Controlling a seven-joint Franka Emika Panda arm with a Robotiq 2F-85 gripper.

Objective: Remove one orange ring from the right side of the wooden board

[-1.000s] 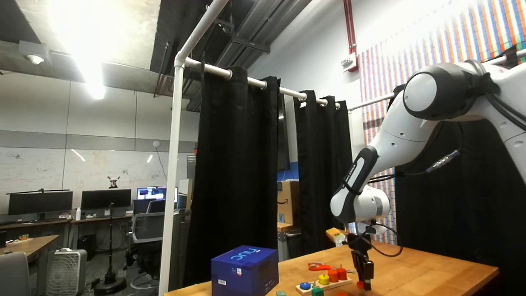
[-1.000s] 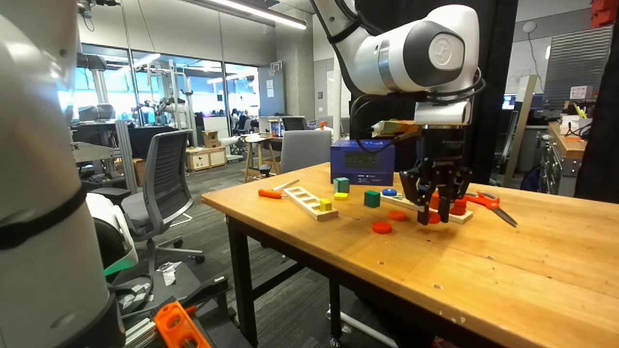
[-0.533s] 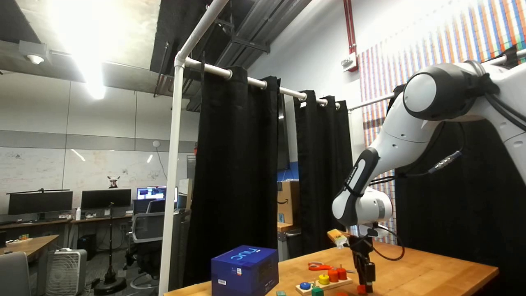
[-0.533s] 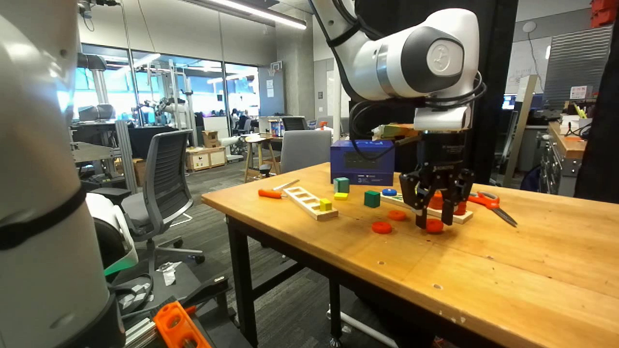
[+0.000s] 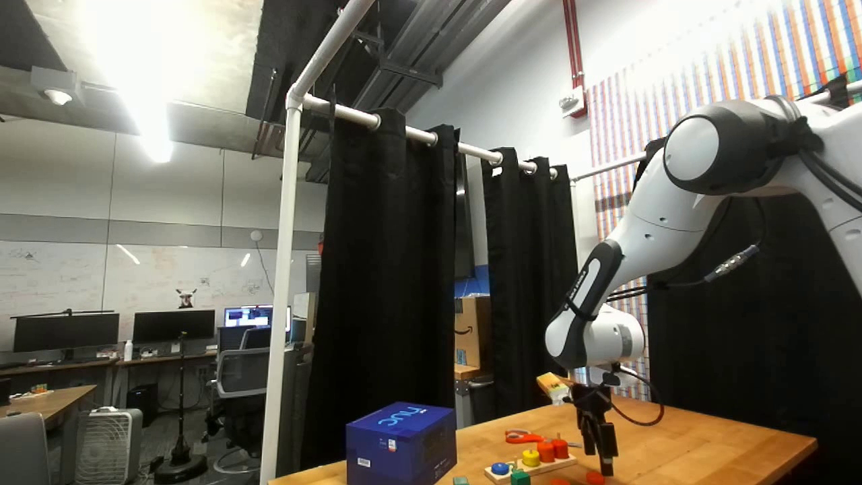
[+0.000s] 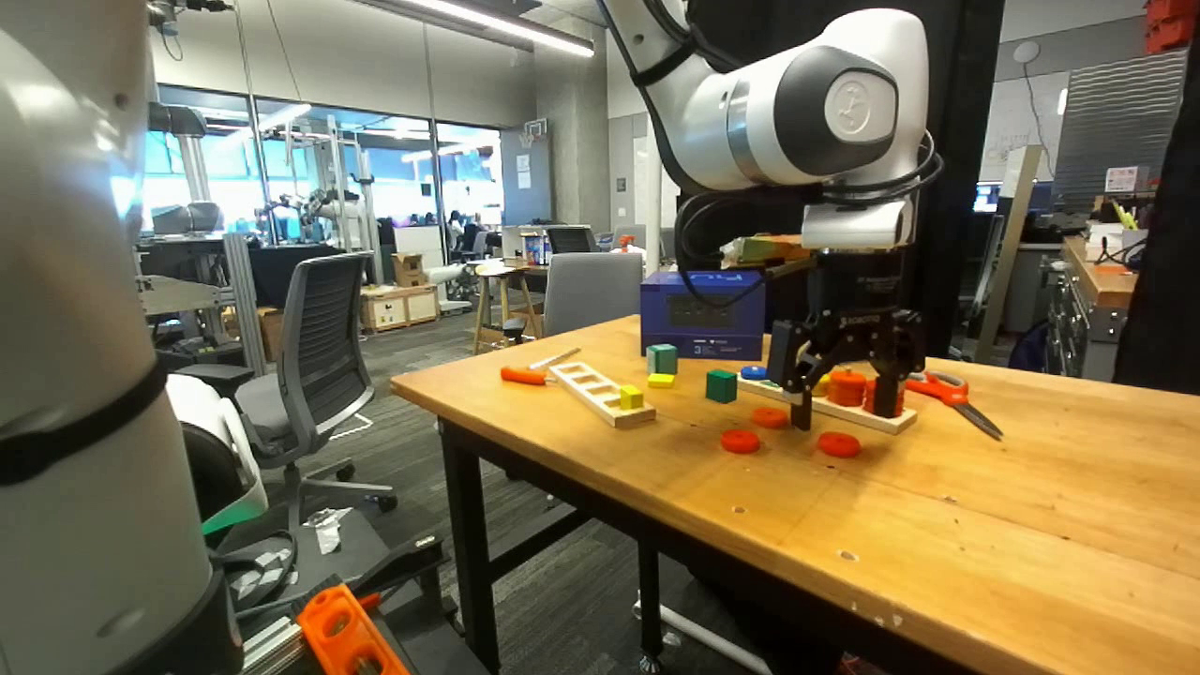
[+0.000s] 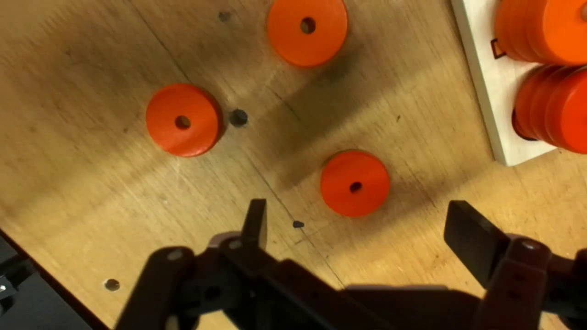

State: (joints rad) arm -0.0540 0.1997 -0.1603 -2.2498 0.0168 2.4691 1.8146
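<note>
Wrist view: one orange ring (image 7: pixel 339 183) lay on the wooden table (image 7: pixel 206 192), near the end of the wooden board (image 7: pixel 486 87). Near that end, the gripper (image 7: pixel 360 222) had its jaws spread wide, holding nothing. Two more loose rings (image 7: pixel 307 48) lay beside the board, which bore ring stacks (image 7: pixel 545 32). In both exterior views, orange-handled scissors (image 6: pixel 956 397) lay along its opposite side.

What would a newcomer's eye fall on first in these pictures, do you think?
Probably the white arm, hanging over the wooden table with its claw open. Next come three loose orange-red rings, lying flat beside the board. The blue box on the same table also stands out.
</note>
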